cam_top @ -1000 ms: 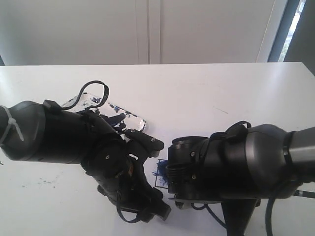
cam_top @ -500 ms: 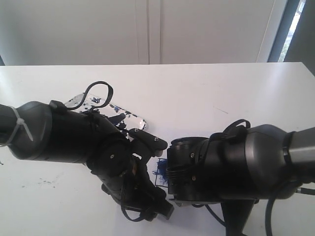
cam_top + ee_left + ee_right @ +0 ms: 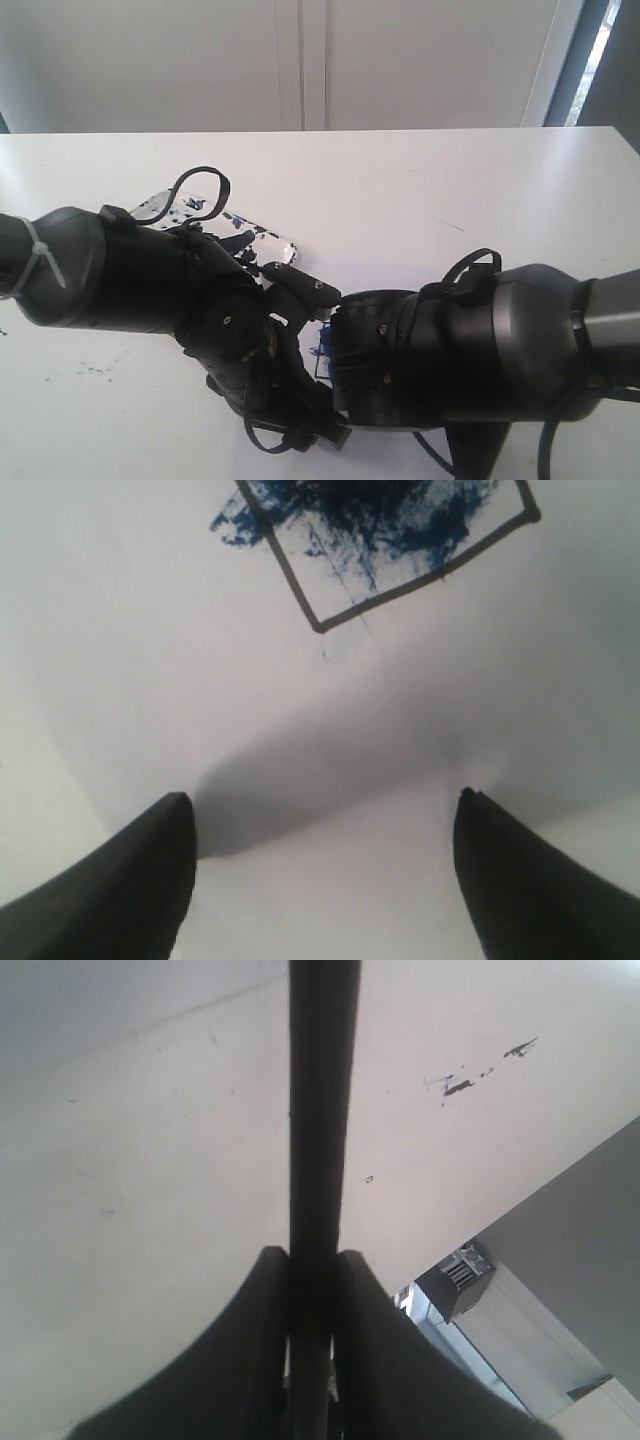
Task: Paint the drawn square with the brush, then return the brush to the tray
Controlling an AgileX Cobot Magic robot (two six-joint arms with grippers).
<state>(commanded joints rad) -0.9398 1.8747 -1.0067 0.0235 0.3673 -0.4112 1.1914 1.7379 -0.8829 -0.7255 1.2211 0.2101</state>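
Note:
The drawn square (image 3: 400, 540) is a black outline on white paper, partly filled with dark blue strokes, some spilling past one side. My left gripper (image 3: 320, 815) hangs open over the bare paper just short of it, nothing between its fingers. In the exterior view only a sliver of blue paint from the square (image 3: 322, 345) shows between the two arms. The black brush (image 3: 323, 1110) runs straight out of my right gripper (image 3: 312, 1260), which is shut on its handle; its tip is out of view. The paint-splattered white tray (image 3: 262, 240) lies behind the left arm, mostly hidden.
Both bulky black arms (image 3: 180, 300) (image 3: 470, 350) crowd the near middle of the white table. Small blue specks (image 3: 95, 370) dot the table at the left. Dark marks (image 3: 460, 1085) lie near a table edge in the right wrist view.
The right arm has moved left, closing up against the left arm and covering more of the blue square. The left arm shifted slightly right, then held still.

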